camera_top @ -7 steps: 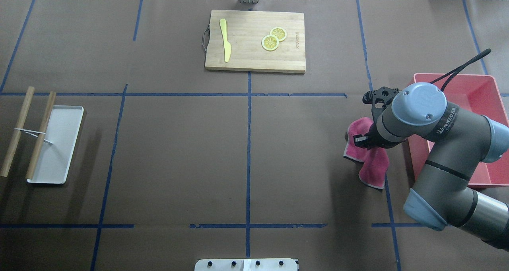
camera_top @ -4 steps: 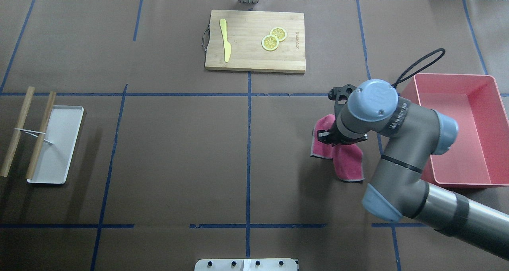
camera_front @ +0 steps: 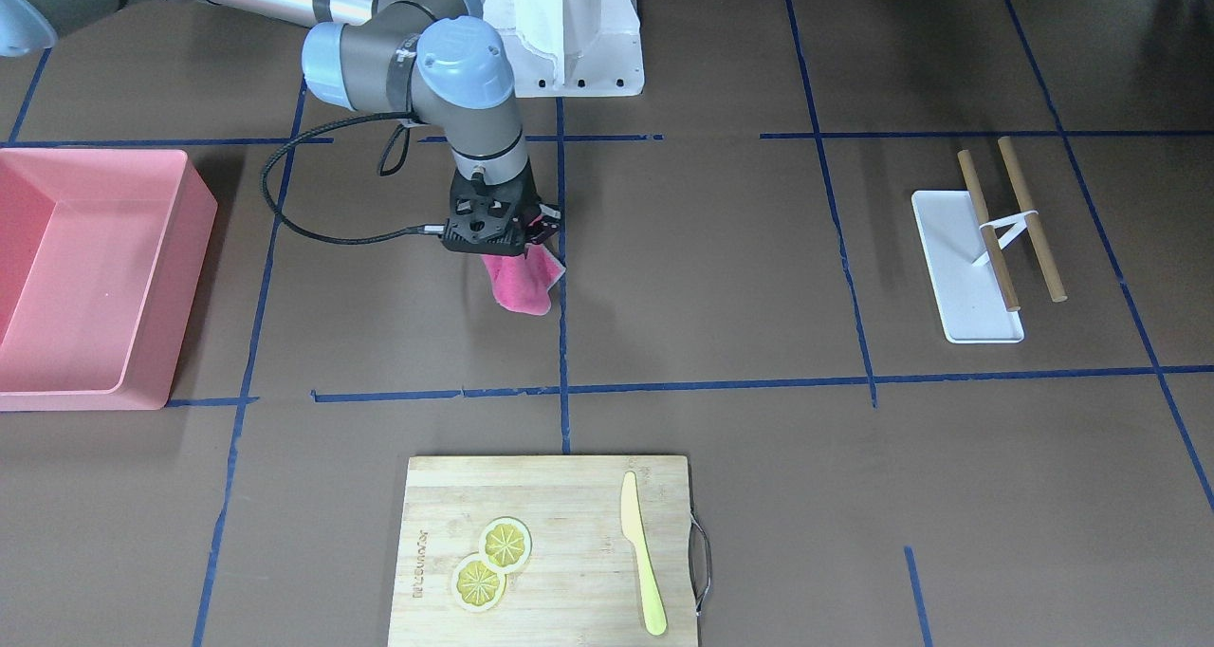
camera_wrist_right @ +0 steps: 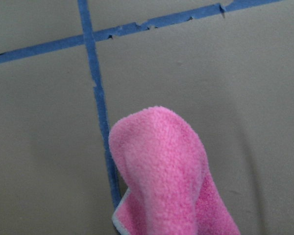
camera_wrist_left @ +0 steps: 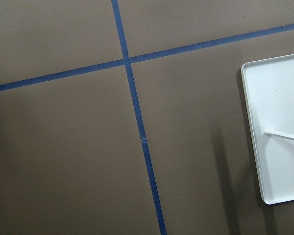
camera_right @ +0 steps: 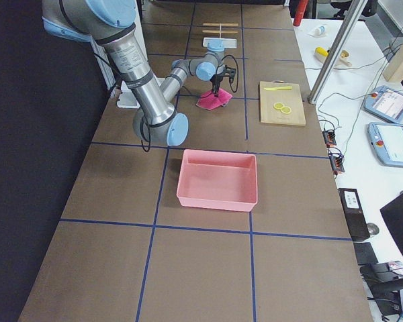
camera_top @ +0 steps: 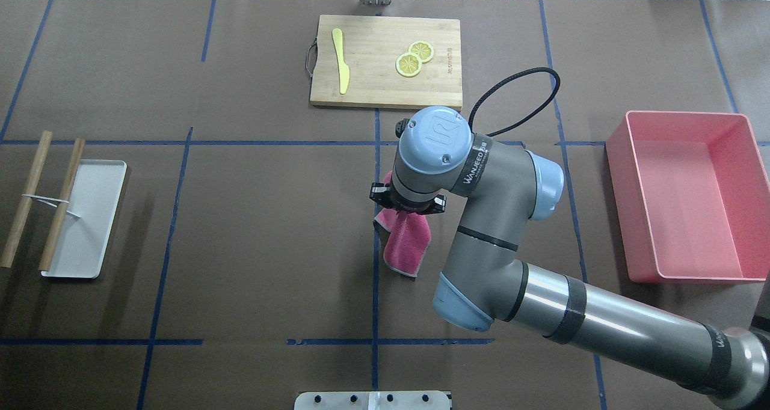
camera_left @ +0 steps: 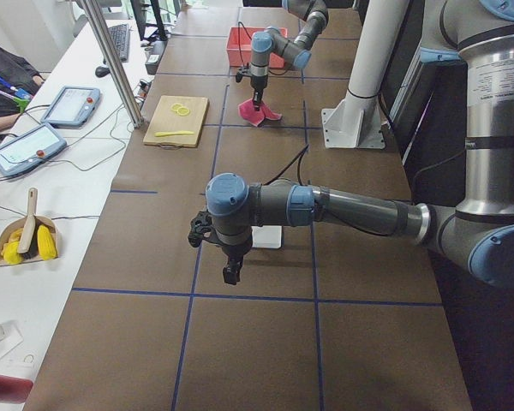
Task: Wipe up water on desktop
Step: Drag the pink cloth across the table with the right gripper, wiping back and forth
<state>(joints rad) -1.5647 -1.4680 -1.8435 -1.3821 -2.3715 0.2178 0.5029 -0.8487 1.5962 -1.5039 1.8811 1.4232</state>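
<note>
The desktop (camera_top: 264, 229) is matte brown with dark-blue tape lines; I see no water on it. My right gripper (camera_top: 402, 213) is shut on a pink cloth (camera_top: 406, 244) and holds it at the centre tape line, with the cloth's lower part draped on the desktop. The cloth also shows in the front view (camera_front: 520, 286) below the gripper (camera_front: 531, 241), and in the lower middle of the right wrist view (camera_wrist_right: 161, 166). The wrist hides the jaws from overhead. My left gripper (camera_left: 230, 272) shows only in the exterior left view, above the desktop near the white tray; I cannot tell its state.
A bamboo cutting board (camera_top: 385, 91) with a yellow knife (camera_top: 341, 67) and lemon slices (camera_top: 414, 59) lies at the far centre. A pink bin (camera_top: 686, 199) stands at the right. A white tray (camera_top: 84, 217) with two wooden sticks (camera_top: 24, 199) lies at the left.
My right arm has swept left across the desktop with the pink cloth, from beside the pink bin to the centre tape line.
</note>
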